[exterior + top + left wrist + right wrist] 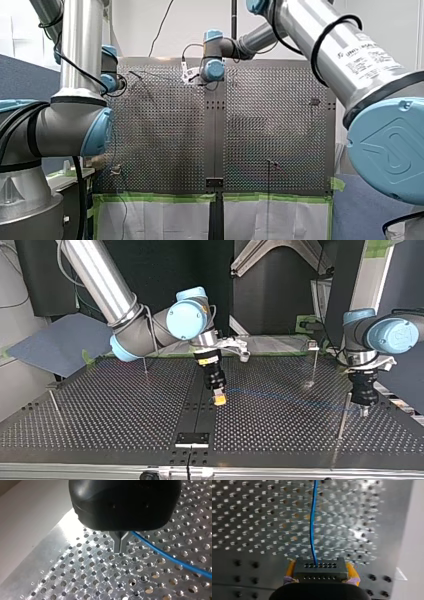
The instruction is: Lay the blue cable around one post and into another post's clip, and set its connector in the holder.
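Our right gripper (321,573) has its yellow pads (352,573) squeezed tight on a dark grey connector block (320,566) with 2 rows of little holes. A thin blue cable (312,525) comes out of that block and runs straight ahead over the shiny metal table (249,517), which is full of holes.

From across the table, we see the right gripper (218,399) holding the block low over the dark strip in the middle. The cable (290,396) runs low over the table to our left gripper (363,411), at that view's right. A thin metal post (343,415) stands just beside that gripper.

Up close, the left gripper (120,545) has its 2 metal fingers (117,543) pressed together, tips close to the table. The blue cable (170,557) comes out right at them.
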Motion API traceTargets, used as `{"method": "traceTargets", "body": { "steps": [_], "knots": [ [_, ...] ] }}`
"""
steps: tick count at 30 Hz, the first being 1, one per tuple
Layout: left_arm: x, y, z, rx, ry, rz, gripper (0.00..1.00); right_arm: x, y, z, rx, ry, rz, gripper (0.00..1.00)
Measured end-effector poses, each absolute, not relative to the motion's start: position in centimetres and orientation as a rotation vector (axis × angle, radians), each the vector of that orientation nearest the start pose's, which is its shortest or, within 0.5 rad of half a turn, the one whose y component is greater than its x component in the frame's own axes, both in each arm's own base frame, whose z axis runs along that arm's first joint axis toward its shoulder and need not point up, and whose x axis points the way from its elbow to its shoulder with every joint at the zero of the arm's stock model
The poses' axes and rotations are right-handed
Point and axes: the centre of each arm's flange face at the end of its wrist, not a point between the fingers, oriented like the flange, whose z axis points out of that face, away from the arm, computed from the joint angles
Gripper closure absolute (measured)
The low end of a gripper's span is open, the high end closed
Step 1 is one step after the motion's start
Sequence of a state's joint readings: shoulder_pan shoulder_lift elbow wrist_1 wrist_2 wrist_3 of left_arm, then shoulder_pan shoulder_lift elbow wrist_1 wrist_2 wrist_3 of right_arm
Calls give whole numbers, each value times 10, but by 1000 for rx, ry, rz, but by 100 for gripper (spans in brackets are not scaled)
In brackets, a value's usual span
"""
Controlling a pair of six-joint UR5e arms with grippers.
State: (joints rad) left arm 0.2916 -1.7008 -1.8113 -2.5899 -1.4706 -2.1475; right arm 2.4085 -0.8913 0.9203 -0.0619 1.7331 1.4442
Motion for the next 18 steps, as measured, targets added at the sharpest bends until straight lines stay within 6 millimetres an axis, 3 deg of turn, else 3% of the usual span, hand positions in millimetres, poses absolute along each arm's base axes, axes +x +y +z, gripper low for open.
{"method": "traceTargets", "body": {
  "steps": [2, 3, 5, 12, 14, 15, 17, 18],
  "knots": [
    [555, 17, 362, -506, 1303, -298, 65, 642, -423, 379, 1680, -688, 1611, 100],
    [554, 17, 362, -505, 1304, -295, 65, 641, -424, 376, 1684, -691, 1607, 100],
    [554, 16, 361, -504, 1308, -292, 47, 639, -426, 369, 1690, -697, 1598, 100],
    [553, 13, 359, -508, 1322, -295, 33, 631, -431, 347, 1709, -714, 1568, 100],
    [553, 12, 359, -505, 1323, -301, 18, 628, -434, 341, 1710, -723, 1562, 100],
    [554, 10, 359, -502, 1324, -307, 18, 626, -435, 339, 1709, -727, 1560, 100],
    [554, 7, 360, -491, 1322, -327, 1, 623, -438, 332, 1710, -737, 1554, 100],
    [555, 5, 360, -487, 1322, -339, 1, 621, -439, 329, 1710, -741, 1551, 100]
  ]
}}
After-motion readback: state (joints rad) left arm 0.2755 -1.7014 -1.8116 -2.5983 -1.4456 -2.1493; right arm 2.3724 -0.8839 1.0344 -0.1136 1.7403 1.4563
